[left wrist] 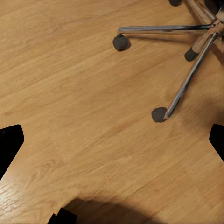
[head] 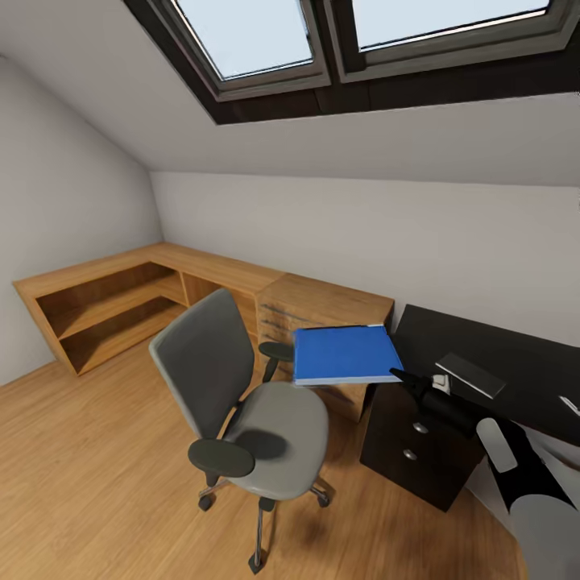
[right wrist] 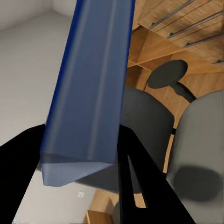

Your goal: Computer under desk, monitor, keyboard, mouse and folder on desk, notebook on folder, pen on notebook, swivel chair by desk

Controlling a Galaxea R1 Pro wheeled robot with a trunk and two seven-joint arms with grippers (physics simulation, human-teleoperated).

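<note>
Attic bedroom, wooden floor (head: pixel 89 451), sloped ceiling with skylights (head: pixel 250 36), light wooden shelving (head: pixel 113 306) along the far walls. My right claw (head: pixel 400 375) is clamped on one edge of the folder (head: pixel 345 353), which hangs level in the air above the gap between the swivel chair (head: pixel 242 395) and the left end of the desk (head: pixel 515 370). The chair seat is bare and the chair stands just beside the desk's drawer end. The notebook (head: pixel 470 374) lies on the desk near that end. My left claw (left wrist: pixel 112 140) hangs over the floor by the chair's star base (left wrist: pixel 186 60), fingers spread wide, carrying nothing. Assessment: folder lifted, not yet set down; notebook and pen stacking remain. Monitor, keyboard, mouse and computer cannot be verified from here.
</note>
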